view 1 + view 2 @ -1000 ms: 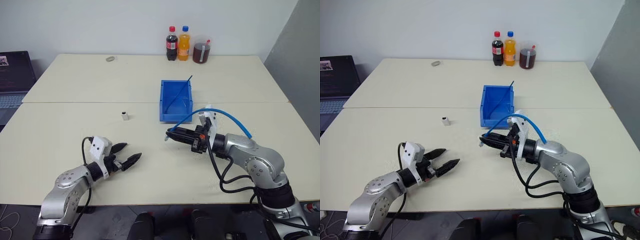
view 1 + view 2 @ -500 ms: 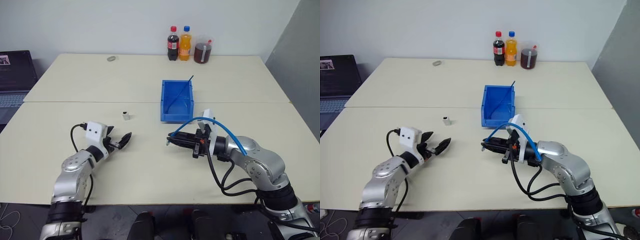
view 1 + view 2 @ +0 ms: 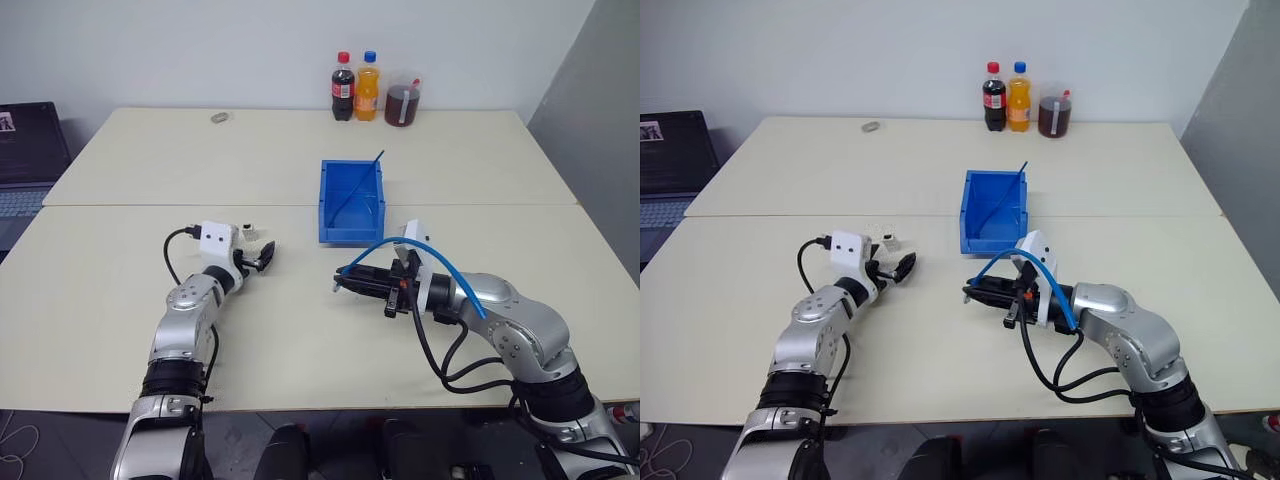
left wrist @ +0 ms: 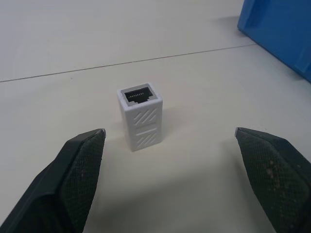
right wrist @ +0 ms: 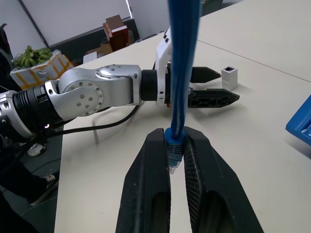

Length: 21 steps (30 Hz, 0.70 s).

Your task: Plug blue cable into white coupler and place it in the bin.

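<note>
The white coupler (image 4: 141,116) stands upright on the table, socket face up, just ahead of my left gripper (image 4: 169,132). That gripper is open, one finger to each side and short of the coupler, not touching it. From above, the coupler (image 3: 250,231) sits just past the left gripper (image 3: 262,256). My right gripper (image 3: 341,280) hovers mid-table, pointing left, shut on the blue cable (image 5: 182,58) at its plug end. The cable (image 3: 420,243) arcs back over the wrist. The bin (image 3: 326,200) stands behind the right gripper.
A darker blue cable (image 3: 362,183) leans inside the bin. Two bottles (image 3: 355,88) and a jar of dark liquid (image 3: 403,103) stand at the table's far edge. A small grey object (image 3: 220,117) lies far left. A laptop (image 3: 25,150) sits off the left side.
My left arm has reached forward and turned toward the coupler, with its fingers still open. The right gripper has kept its place, still shut on the cable.
</note>
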Tool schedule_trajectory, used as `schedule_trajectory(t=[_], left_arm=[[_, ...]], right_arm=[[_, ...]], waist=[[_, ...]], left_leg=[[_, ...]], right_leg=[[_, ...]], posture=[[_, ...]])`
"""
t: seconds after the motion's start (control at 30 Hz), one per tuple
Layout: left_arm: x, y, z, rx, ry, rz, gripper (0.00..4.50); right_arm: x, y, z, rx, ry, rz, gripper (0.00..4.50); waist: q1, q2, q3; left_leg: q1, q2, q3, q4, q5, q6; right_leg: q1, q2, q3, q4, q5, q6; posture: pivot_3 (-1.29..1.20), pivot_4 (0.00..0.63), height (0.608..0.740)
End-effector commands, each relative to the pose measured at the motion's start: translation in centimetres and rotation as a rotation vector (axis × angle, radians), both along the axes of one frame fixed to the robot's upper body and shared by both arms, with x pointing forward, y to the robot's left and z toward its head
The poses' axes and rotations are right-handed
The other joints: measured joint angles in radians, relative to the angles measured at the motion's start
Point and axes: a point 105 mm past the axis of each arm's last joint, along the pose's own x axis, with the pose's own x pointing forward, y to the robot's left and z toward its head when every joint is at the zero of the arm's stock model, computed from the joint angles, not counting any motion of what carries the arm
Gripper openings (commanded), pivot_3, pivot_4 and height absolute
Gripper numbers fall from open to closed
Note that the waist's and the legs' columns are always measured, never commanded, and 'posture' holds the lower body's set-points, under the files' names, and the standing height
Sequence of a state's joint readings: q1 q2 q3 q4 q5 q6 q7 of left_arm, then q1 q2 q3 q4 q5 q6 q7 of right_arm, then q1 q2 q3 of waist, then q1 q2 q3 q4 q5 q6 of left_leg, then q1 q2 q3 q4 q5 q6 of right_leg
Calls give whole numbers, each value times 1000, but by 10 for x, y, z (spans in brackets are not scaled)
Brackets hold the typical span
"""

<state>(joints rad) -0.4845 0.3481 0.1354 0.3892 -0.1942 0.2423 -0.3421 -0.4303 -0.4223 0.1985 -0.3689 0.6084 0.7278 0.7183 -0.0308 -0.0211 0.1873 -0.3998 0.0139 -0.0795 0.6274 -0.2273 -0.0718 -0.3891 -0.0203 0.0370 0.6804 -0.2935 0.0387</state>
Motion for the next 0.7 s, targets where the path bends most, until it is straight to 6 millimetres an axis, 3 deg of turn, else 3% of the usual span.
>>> schedule_trajectory(t=[0.03,0.7], left_arm=[[8,5,11,0,1,50,4500],[21,0,20,28,111,94,4500]], right_arm=[[-4,0,11,16,-50,11,113],[-6,2,11,12,-47,14,111]], waist=[[-1,0,0],[-1,0,0]], left_leg=[[0,0,0,0,0,0],[0,0,0,0,0,0]], right_leg=[[0,0,0,0,0,0],[0,0,0,0,0,0]], posture=[[0,150,740],[0,150,740]])
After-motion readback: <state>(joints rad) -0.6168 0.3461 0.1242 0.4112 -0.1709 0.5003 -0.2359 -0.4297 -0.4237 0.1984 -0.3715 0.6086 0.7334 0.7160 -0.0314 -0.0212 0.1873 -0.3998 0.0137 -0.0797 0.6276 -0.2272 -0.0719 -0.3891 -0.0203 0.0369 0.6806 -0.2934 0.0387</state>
